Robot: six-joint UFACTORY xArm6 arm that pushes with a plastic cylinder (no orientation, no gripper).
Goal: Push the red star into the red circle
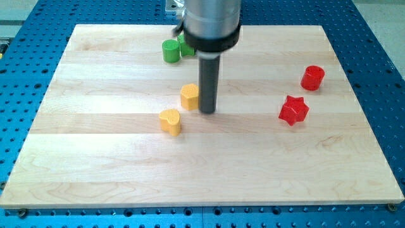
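The red star (293, 110) lies at the view's right on the wooden board (95, 171). The red circle (312, 77) stands a short way above and to the right of it, apart from it. My tip (207, 111) rests on the board near the middle, well to the left of the red star. It is right beside a yellow hexagon block (189, 96).
A yellow heart block (170, 121) lies below and left of the tip. A green circle block (171, 50) stands near the view's top, with another green block (185, 47) partly hidden behind the arm. The blue perforated table surrounds the board.
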